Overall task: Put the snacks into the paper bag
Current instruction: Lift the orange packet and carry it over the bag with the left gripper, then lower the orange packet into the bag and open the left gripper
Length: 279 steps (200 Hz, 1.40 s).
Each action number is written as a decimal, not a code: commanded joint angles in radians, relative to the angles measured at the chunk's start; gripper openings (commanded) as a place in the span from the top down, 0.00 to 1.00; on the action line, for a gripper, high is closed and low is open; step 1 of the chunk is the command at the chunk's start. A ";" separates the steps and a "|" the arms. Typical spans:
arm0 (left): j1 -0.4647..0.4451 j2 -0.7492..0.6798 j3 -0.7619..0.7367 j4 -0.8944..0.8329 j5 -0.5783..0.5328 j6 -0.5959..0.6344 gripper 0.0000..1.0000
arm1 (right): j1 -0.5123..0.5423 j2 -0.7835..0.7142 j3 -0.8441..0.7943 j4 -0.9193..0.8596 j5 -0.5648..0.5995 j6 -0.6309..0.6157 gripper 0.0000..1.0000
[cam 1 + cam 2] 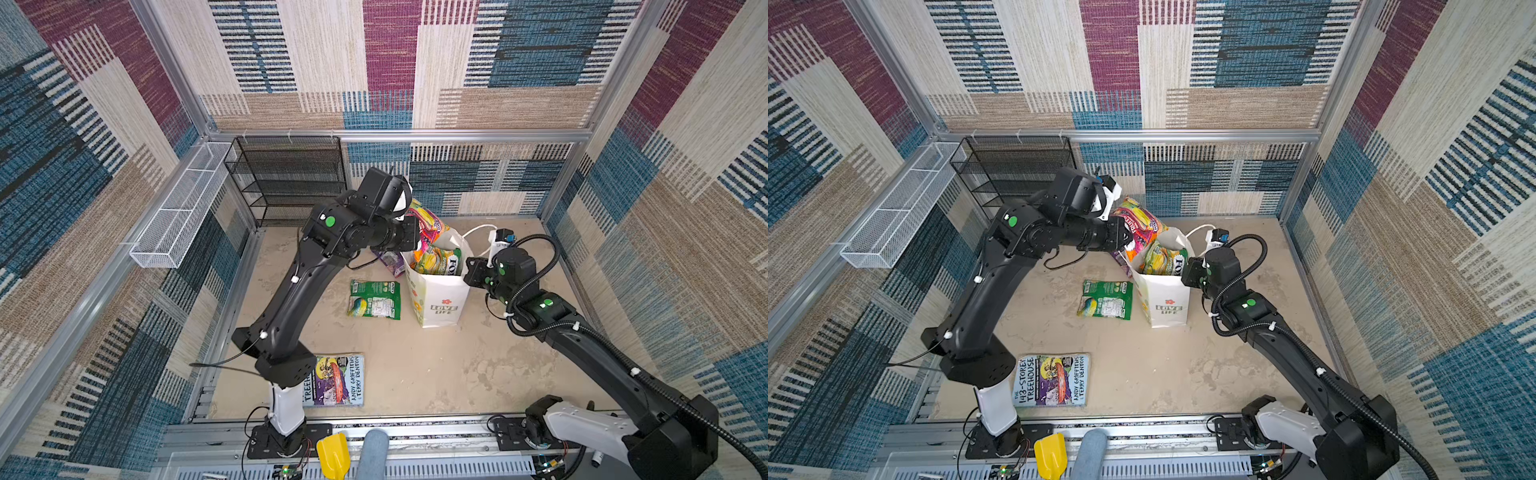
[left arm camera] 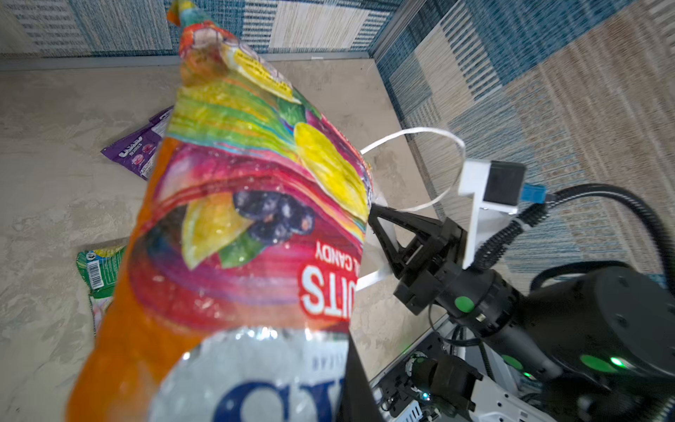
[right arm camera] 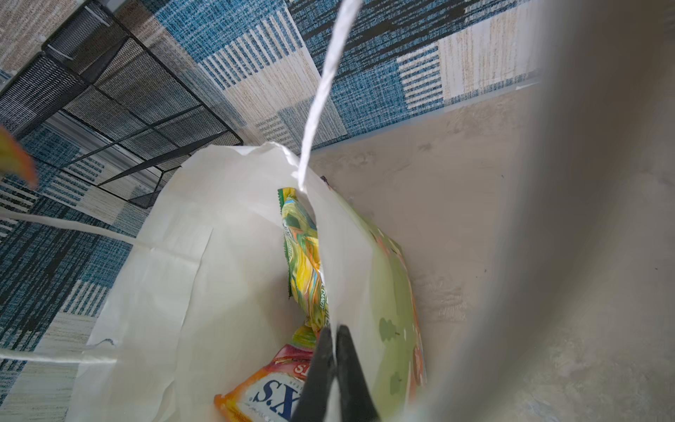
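We see the left gripper [image 1: 1124, 239] clamped on an orange packet [image 1: 428, 226], held tilted over the bag's [image 1: 440, 305] left rim. The right gripper [image 3: 334, 330] is pinched together on the bag's right rim. The bag stands upright mid-desk with a yellow-green packet [image 1: 438, 262] inside. A green packet [image 1: 374, 299] lies flat just left of the bag, and a purple packet [image 1: 390, 262] is behind it. A book [image 1: 336, 380] is at the front edge.

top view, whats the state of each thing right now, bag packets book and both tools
paper bag: upright, mouth open
left tool: shut on pink-orange packet
right tool: shut on paper bag rim
pink-orange packet: held raised at paper bag mouth
yellow-green packet: inside paper bag, top poking out
green packet: flat on table beside paper bag
purple packet: on table, partly hidden behind paper bag
book: closed, flat on table
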<state>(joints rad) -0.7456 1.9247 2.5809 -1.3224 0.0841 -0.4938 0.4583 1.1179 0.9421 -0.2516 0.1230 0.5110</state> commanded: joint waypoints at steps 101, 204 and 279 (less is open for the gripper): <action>-0.028 0.170 0.068 -0.073 -0.082 0.042 1.00 | 0.001 0.014 -0.006 0.054 -0.040 -0.013 1.00; -0.049 0.278 0.143 -0.017 0.020 -0.028 1.00 | 0.001 0.009 -0.011 0.063 -0.049 -0.015 1.00; -0.057 0.286 0.121 0.099 0.058 -0.145 1.00 | 0.001 0.036 -0.006 0.067 -0.081 -0.024 1.00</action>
<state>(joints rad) -0.8001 2.2192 2.6972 -1.3155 0.1143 -0.5751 0.4580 1.1427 0.9318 -0.2043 0.0788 0.4965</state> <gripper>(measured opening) 0.117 0.052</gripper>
